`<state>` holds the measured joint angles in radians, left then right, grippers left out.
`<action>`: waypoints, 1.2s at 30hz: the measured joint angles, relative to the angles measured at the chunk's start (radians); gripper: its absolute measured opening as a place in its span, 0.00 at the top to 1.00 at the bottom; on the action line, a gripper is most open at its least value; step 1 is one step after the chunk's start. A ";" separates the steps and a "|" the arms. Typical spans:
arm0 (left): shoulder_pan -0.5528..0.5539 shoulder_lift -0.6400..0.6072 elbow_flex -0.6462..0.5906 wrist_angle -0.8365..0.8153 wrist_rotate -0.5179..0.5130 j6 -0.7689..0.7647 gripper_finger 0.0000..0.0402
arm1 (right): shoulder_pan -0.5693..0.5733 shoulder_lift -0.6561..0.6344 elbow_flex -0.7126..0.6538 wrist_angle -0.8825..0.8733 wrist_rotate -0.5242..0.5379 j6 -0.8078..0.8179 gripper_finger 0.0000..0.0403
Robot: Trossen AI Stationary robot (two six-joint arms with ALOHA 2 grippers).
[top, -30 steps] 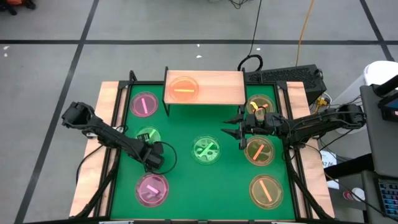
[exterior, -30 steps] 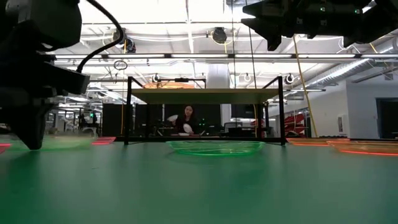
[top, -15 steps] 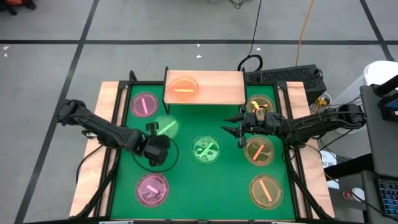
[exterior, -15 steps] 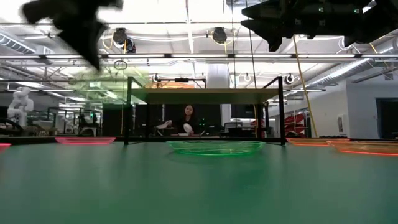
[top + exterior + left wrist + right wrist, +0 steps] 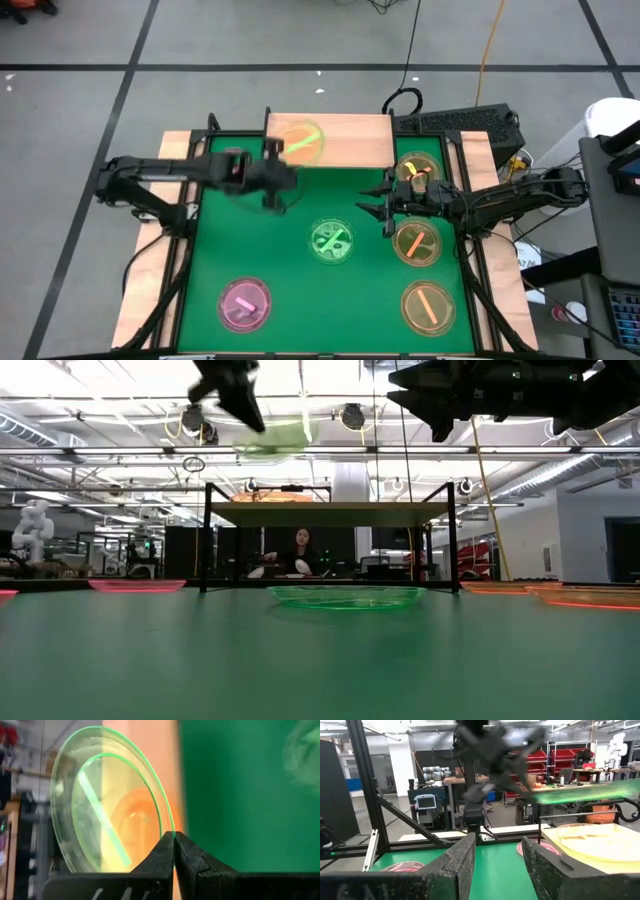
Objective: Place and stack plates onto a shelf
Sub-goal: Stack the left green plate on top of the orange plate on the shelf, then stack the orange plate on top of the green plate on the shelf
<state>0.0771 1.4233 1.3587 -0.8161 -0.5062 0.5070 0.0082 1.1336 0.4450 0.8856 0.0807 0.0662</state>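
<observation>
Lifted from the table, the left pincer (image 5: 277,172) now hangs at the shelf's (image 5: 350,140) front left edge, clamped on the rim of a thin, round, translucent green plate (image 5: 304,142) held above the wooden board, over an amber plate (image 5: 592,836) lying there. Right pincer (image 5: 387,208) waits open beside the shelf's right front corner.

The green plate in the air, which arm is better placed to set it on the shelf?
Left. The left gripper is shut on the green plate, held above the amber plate on the shelf. The right gripper hangs open, empty.
</observation>
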 joint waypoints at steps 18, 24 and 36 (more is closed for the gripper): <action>0.226 0.079 0.001 0.027 0.223 0.034 0.90 | 0.000 0.000 0.000 -0.023 -0.003 -0.003 0.64; 0.222 0.083 0.000 0.059 0.220 0.014 0.75 | 0.000 0.000 0.000 -0.023 -0.003 -0.003 0.64; 0.193 0.023 0.007 0.023 0.218 -0.035 0.71 | 0.000 0.000 0.000 -0.049 -0.003 -0.003 0.64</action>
<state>0.2701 1.4459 1.3659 -0.7929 -0.2887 0.4724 0.0085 1.1336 0.4454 0.8364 0.0776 0.0635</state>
